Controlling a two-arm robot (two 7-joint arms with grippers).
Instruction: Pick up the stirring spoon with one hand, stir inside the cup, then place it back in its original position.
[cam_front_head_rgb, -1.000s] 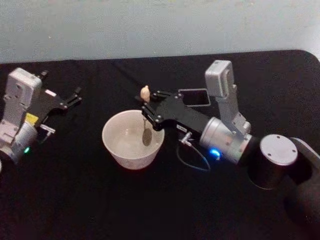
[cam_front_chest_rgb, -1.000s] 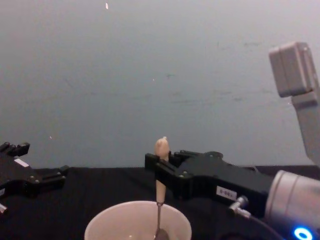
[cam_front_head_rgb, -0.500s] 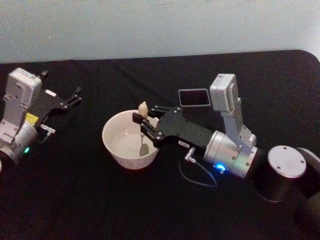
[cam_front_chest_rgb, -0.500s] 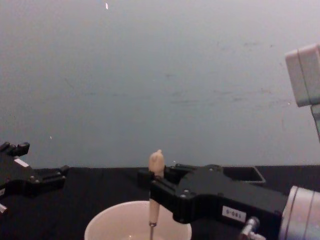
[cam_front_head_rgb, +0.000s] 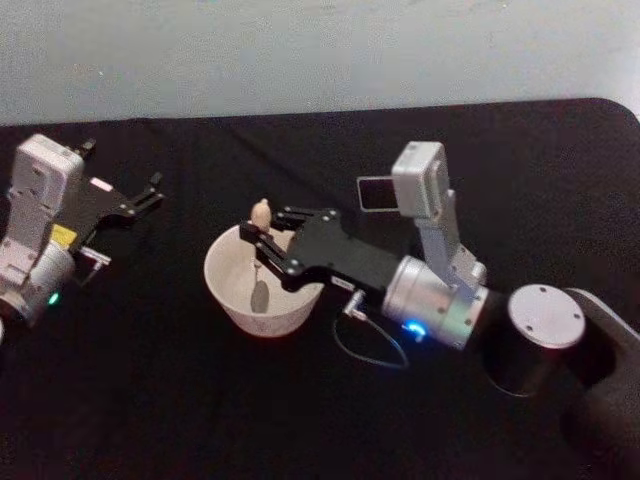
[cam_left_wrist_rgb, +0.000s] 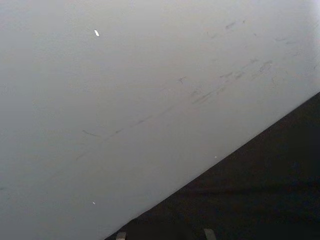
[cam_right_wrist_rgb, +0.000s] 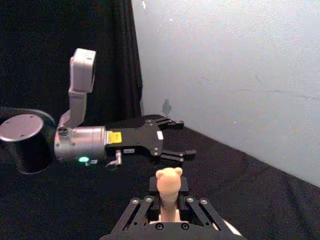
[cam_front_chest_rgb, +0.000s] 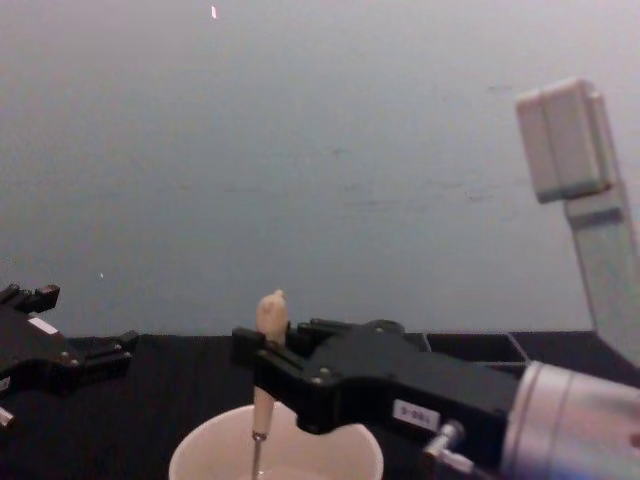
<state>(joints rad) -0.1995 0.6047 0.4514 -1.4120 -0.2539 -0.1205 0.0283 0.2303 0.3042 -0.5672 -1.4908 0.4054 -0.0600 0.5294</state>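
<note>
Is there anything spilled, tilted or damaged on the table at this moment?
Nothing stands out. The right gripper holds the stirring spoon nearly upright, its bowl inside the cup, which stands level with no spill visible around it. The dark holder stands behind, and the left gripper rests idle at the left.

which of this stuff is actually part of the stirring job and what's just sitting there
In the job:
thin metal stirring spoon with beige knobbed handle
wide cream-white round cup
black right hand, gripping the spoon
dark grey square holder

Just there:
black left hand, parked open at left
black tablecloth
</note>
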